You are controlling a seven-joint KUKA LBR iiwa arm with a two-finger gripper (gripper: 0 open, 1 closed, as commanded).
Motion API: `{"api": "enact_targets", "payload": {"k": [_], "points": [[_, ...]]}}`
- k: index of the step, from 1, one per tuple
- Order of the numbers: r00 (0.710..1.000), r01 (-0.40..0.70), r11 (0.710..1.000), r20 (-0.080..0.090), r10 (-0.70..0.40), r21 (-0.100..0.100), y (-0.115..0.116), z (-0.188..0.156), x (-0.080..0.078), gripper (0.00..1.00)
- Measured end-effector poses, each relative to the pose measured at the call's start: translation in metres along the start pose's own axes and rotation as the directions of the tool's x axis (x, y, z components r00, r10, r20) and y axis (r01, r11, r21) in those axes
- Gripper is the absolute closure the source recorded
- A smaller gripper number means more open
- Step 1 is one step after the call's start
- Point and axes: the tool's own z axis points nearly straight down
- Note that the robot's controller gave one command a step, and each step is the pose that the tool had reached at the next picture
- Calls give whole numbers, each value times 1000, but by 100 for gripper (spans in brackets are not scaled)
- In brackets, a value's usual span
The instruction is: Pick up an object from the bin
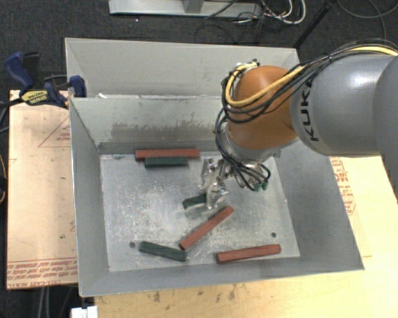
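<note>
Your gripper [214,192] pinches a dark green stick [194,203], fingers narrow; a red stick [207,227] lies at its six o'clock.

Two sticks [167,154] lie together by the bin's [86,197] back wall. My gripper [212,194] is over a short stick [195,203] mid-floor, with three others [206,228] nearer the front edge.

A red stick [167,154] lies just beside a green stick [166,163] at the back

Three reddish-brown bars [206,228] and three dark green bars [161,250] in the grey bin [86,177].
</note>
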Motion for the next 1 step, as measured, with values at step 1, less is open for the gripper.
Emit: {"api": "enact_targets", "payload": {"k": [1], "points": [[1000,2,1000,8,-2,2,-2,-24,-6,100]]}}
